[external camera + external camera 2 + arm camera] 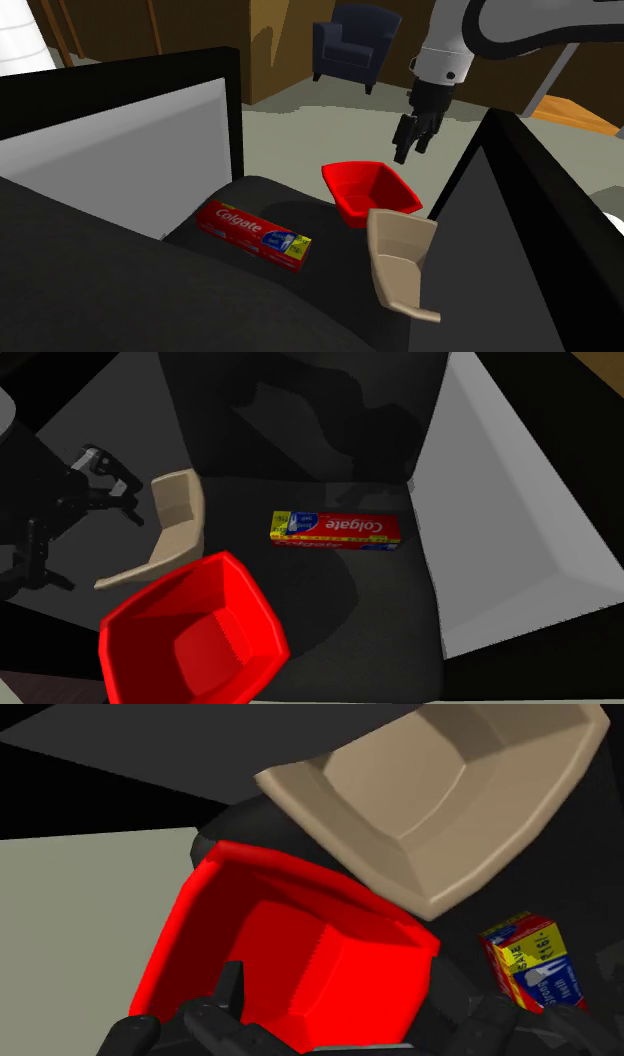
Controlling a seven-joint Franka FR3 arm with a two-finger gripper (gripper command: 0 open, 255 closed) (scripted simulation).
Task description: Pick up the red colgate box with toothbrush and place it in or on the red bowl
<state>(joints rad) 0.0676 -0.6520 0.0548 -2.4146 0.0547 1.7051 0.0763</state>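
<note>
Arm w/ black gripper [409, 152] hangs in the air above the seat's [330, 262] front edge, just past the red bowl [350, 195]. It touches nothing. Jaws stand apart, nothing between them. In the wrist view the finger bases spread wide either side, w/ the red bowl straight ahead.

Colgate box [255, 235] lies flat on the dark seat, about mid-cushion, logo face up. It's nearer the light grey side panel [110, 160] than the black panel opposite. Box is red w/ a yellow-blue end, and that end points toward the beige bowl [400, 255]. Box is apart from both bowls and well apart from the gripper.

Red bowl sits upright at the seat's front edge, by the corner nearest the black panel.

Beige bowl is just beside the red one, tipped up on its side, opening turned away from the box. It is close to the black panel. Can't tell if the two bowls touch.

Bkgd, shoulder view: pale floor [300, 130] beyond the seat, dark blue armchair [355, 45] further off.
</note>
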